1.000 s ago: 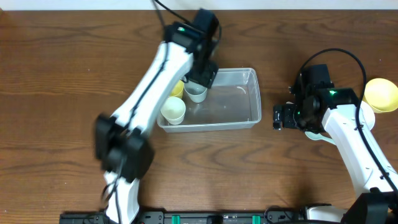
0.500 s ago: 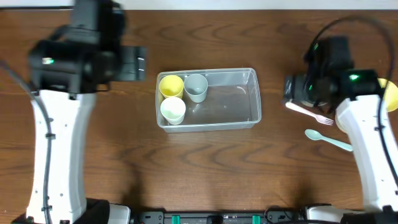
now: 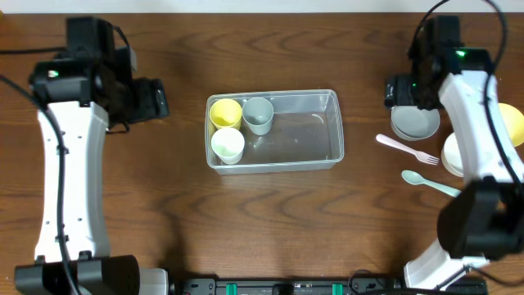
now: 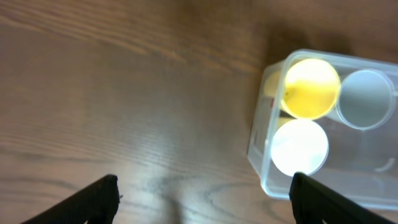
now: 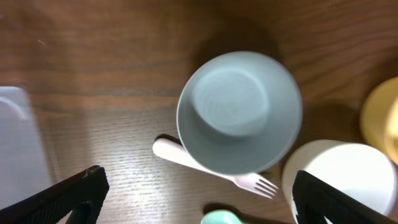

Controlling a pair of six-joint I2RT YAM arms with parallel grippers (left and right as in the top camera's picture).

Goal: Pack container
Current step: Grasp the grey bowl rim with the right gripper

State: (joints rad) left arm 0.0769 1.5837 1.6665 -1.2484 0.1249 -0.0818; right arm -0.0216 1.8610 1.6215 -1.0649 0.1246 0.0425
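Observation:
The clear container (image 3: 315, 135) lies mid-table. At its left end stand a yellow cup (image 3: 225, 112), a grey cup (image 3: 258, 115) and a white cup (image 3: 228, 145). My left gripper (image 3: 157, 98) is open and empty, over bare table left of the container. The left wrist view shows its fingers (image 4: 208, 202) spread wide, with the container's corner (image 4: 264, 168) and the cups to the right. My right gripper (image 3: 399, 90) is open and empty beside a grey bowl (image 3: 413, 123). In the right wrist view the fingers (image 5: 208, 199) lie below the grey bowl (image 5: 239, 112).
At the right are a white bowl (image 3: 454, 152), a yellow bowl (image 3: 512, 123), a pink fork (image 3: 407, 148) and a teal spoon (image 3: 430, 182). The fork (image 5: 211, 165) lies just in front of the grey bowl. The container's right half holds nothing.
My left gripper left the grey cup standing in the container and drew back to the left. My right gripper moved toward the far side, to the grey bowl.

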